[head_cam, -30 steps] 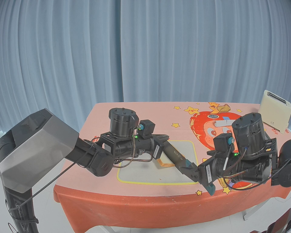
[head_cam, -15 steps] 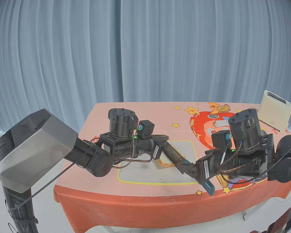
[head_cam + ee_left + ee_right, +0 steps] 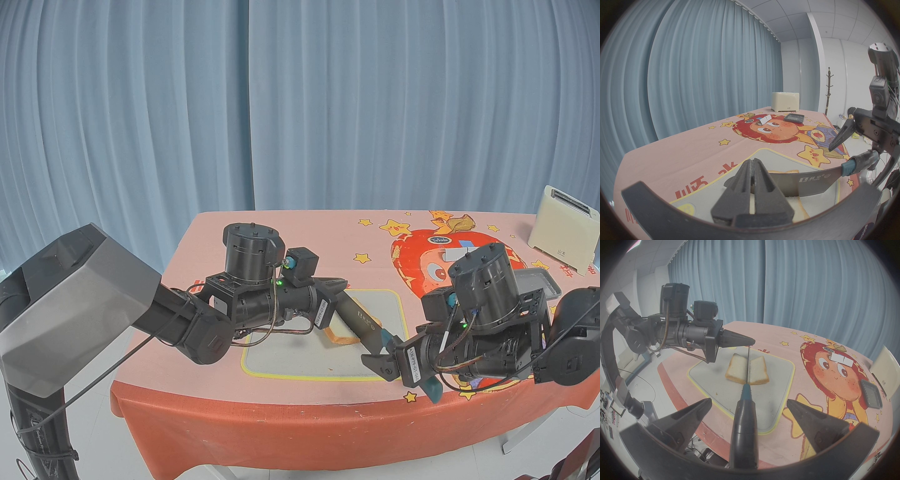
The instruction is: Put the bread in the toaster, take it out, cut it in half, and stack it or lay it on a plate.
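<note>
The bread lies on a grey cutting mat (image 3: 709, 380) as two halves (image 3: 737, 368) (image 3: 760, 371). A knife (image 3: 744, 427) stands on edge in the gap between them, blade (image 3: 362, 315) toward the left arm. My right gripper (image 3: 748, 402) is open, its fingers (image 3: 693, 415) spread wide on either side of the dark, teal-collared handle. My left gripper (image 3: 342, 287) is shut, and its tip (image 3: 752, 341) sits at the far end of the blade (image 3: 812, 182), above the bread (image 3: 342, 339). Whether it touches the blade is unclear.
A cream toaster (image 3: 565, 228) stands at the table's far right corner. A black tray (image 3: 537, 281) lies in front of it, behind the right wrist. Two white cards (image 3: 459, 253) rest on the printed cartoon face. The table's front edge runs just below the right gripper.
My right wrist has sunk and shifted left toward the front edge, uncovering the black tray behind it. The knife, the bread and the left arm have hardly moved.
</note>
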Robot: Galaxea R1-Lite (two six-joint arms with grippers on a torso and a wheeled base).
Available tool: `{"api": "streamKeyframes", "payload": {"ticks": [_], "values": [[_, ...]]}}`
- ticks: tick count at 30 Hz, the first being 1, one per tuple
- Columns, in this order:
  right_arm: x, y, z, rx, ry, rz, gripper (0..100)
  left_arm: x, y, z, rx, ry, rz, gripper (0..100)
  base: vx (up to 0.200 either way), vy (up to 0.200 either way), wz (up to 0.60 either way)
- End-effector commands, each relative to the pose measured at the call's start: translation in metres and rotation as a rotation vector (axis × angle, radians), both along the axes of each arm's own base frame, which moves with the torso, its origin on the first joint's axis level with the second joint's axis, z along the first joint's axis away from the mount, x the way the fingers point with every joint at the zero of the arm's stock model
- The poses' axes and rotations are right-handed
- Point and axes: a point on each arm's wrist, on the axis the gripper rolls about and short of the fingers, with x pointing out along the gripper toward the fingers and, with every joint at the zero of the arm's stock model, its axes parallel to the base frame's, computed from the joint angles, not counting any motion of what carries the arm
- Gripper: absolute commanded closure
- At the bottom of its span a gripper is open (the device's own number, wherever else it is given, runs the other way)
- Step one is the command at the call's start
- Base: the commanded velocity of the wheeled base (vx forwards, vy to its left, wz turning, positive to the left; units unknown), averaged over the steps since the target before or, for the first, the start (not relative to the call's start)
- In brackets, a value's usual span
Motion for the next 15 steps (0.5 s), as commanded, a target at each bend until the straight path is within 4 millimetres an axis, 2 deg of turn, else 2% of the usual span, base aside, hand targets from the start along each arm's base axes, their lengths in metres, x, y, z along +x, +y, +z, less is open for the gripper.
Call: {"api": "streamKeyframes", "payload": {"ticks": [1, 15], "values": [[0.0016, 0.0026, -0.0068, -0.018, 0.017, 0.003, 100, 0.0000, -0.0008, -0.0034, 0.005, 0.007, -0.002, 100, 0.000, 0.000, 0.00], [0.0009, 0.0055, -0.0091, -0.026, 0.020, 0.011, 100, -0.0001, 0.0000, -0.0006, 0.001, 0.001, 0.000, 100, 0.000, 0.000, 0.00]]}}
